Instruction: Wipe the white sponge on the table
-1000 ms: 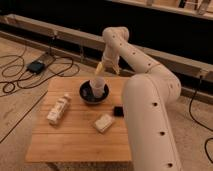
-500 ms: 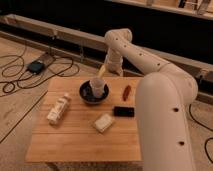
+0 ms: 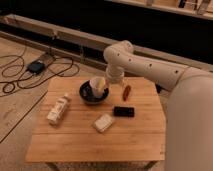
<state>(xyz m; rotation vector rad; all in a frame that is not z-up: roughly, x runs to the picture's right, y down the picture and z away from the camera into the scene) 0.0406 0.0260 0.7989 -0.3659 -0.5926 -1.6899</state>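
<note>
Warm, soft light over table [image 3: 145,135], gloom beyond; hand [image 3: 113,84] beside bowl [image 3: 87,95].

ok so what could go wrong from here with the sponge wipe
The hand hangs by the cup in the black bowl, away from the white sponge; crossing over to it could knock them. The black device lies close beside the sponge, so a wipe on the table may shove it along.

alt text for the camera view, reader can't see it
A white robot arm reaches over a wooden table, its end effector above the far side beside a dark bowl holding a white cup. The white sponge lies untouched mid-table, between a black device and a white bottle.
</note>
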